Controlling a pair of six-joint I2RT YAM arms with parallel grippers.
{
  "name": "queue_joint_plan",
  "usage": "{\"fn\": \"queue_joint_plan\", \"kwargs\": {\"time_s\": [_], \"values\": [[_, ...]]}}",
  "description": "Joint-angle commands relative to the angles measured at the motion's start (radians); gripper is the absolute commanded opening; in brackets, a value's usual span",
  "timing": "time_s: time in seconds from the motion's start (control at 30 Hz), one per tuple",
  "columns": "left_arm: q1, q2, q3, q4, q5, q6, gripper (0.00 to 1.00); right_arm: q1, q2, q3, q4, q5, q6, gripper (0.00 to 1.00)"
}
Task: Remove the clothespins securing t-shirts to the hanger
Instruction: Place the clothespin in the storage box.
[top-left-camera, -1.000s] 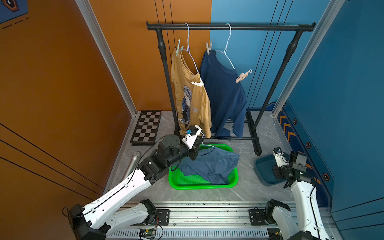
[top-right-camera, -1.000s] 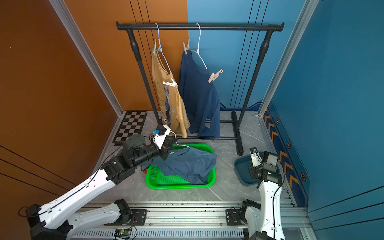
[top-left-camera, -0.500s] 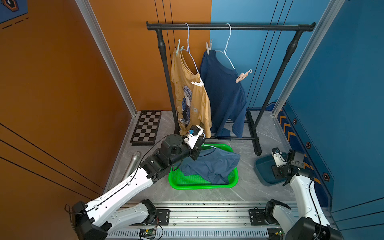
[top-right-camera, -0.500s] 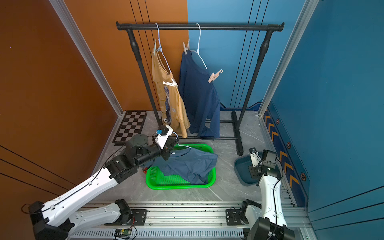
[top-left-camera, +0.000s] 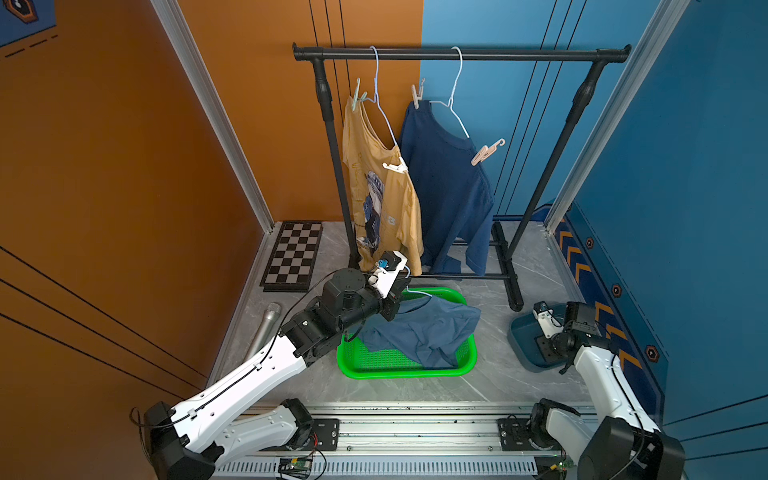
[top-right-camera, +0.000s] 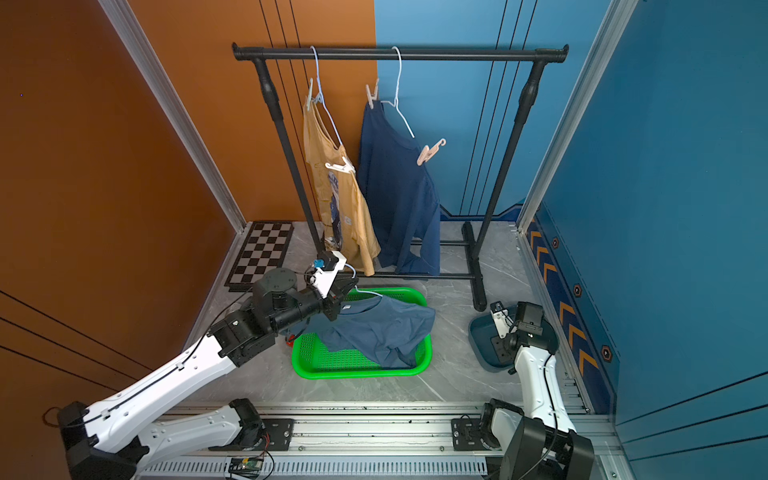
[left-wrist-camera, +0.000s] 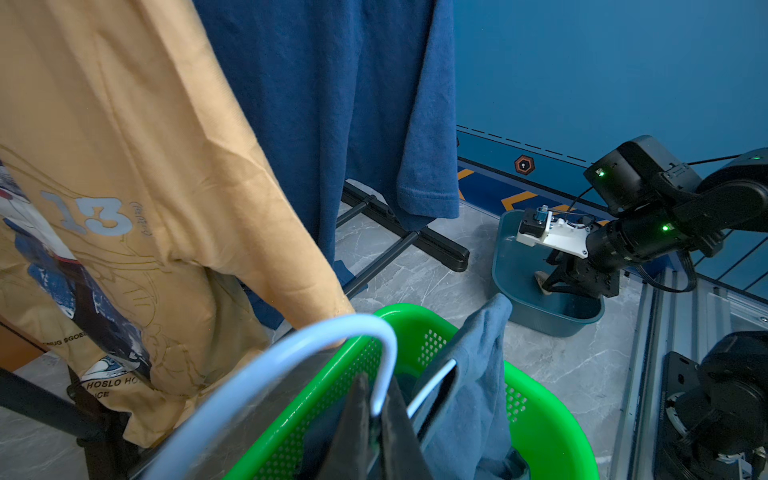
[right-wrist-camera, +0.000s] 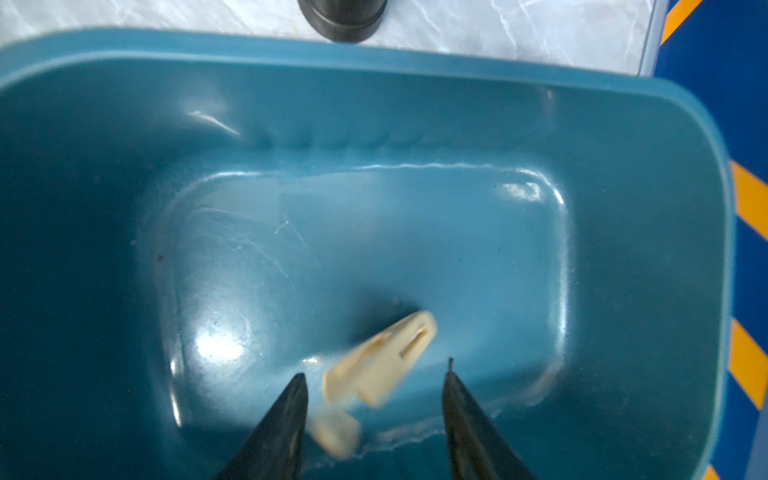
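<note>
a cream clothespin (right-wrist-camera: 380, 361), blurred, is inside the teal bin (right-wrist-camera: 415, 62), between the fingers of the right gripper (right-wrist-camera: 375, 370), which stand apart and do not pinch it. on the rack (top-left-camera: 457, 53), a pale green clothespin (top-left-camera: 356, 95) and a white clothespin (top-left-camera: 395, 167) clip the mustard t-shirt (top-left-camera: 399, 216); a pale clothespin (top-left-camera: 417, 95) and a pink clothespin (top-left-camera: 486, 150) clip the navy t-shirt (top-left-camera: 449, 195). the left gripper (left-wrist-camera: 376, 390) is clamped on the white hanger (left-wrist-camera: 291, 353) of the slate-blue t-shirt (top-left-camera: 424, 328), draped in the green basket (top-left-camera: 415, 372)
</note>
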Motion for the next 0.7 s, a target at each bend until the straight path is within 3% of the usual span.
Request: {"fn": "queue_joint_plan", "kwargs": {"time_s": [0.0, 0.37, 0.67], "values": [[-0.01, -0.001, 0.01, 0.011, -0.012, -0.004, 0.0, 0.013, -0.013, 0.015, -0.023, 0.017, 0.004, 0.61], [-0.005, -0.022, 0.009, 0.012, 0.053, -0.01, 0.0, 0.05, -0.184, 0.112, -0.113, -0.023, 0.119, 0.64], [-0.007, -0.027, 0.028, 0.01, 0.102, -0.015, 0.0, 0.221, -0.363, 0.287, -0.1, -0.141, 0.235, 0.66]]}}
